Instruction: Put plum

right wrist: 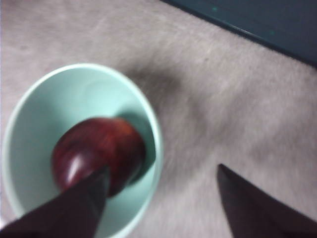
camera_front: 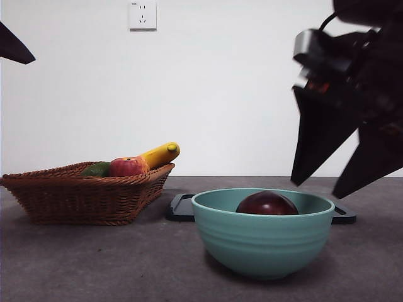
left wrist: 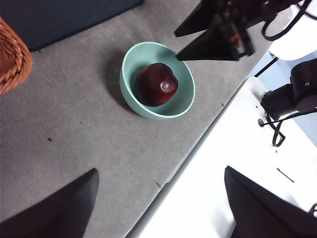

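Note:
The plum [camera_front: 267,204], dark maroon and glossy, lies inside a teal bowl [camera_front: 261,242] near the table's front. It shows from above in the left wrist view as the plum [left wrist: 157,84] in the bowl [left wrist: 124,87]. My right gripper [camera_front: 315,189] hangs open just above and to the right of the bowl, holding nothing. Its own view shows the plum [right wrist: 96,153] in the bowl [right wrist: 59,109] beside the open right gripper [right wrist: 162,167]. The left gripper [left wrist: 161,170] is open and empty, high and well back from the bowl. It shows only as a black tip [camera_front: 16,47].
A wicker basket [camera_front: 82,195] at the left holds a red apple [camera_front: 126,167], a banana [camera_front: 160,154] and a green fruit [camera_front: 96,169]. A flat black tray [camera_front: 181,207] lies behind the bowl. The table's edge [left wrist: 198,144] runs close to the bowl.

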`<state>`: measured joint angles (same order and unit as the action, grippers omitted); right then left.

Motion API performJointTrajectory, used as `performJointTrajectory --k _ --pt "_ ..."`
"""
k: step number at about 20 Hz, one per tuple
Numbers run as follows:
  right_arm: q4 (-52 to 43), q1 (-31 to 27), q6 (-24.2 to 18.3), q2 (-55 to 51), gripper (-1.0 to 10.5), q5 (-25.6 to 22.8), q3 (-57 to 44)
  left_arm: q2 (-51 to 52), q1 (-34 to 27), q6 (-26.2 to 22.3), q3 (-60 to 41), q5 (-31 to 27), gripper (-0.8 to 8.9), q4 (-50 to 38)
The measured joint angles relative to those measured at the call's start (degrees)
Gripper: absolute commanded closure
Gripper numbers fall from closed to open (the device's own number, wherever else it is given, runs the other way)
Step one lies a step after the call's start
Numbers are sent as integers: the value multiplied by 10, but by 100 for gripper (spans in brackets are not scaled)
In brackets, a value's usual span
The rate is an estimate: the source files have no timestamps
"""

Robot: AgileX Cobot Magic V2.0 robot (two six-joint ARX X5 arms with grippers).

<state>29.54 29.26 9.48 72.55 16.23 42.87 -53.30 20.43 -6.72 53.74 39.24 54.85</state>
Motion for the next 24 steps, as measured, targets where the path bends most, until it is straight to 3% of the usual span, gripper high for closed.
performJointTrajectory --k 10,17,24 --pt "-50 38 14 67 935 -42 0 0 0 0 0 0 411 0" --pt "-44 43 25 65 935 -40 11 0 0 0 0 0 411 -2" --pt "-22 11 28 64 935 -42 120 0 0 0 0 0 411 -2"
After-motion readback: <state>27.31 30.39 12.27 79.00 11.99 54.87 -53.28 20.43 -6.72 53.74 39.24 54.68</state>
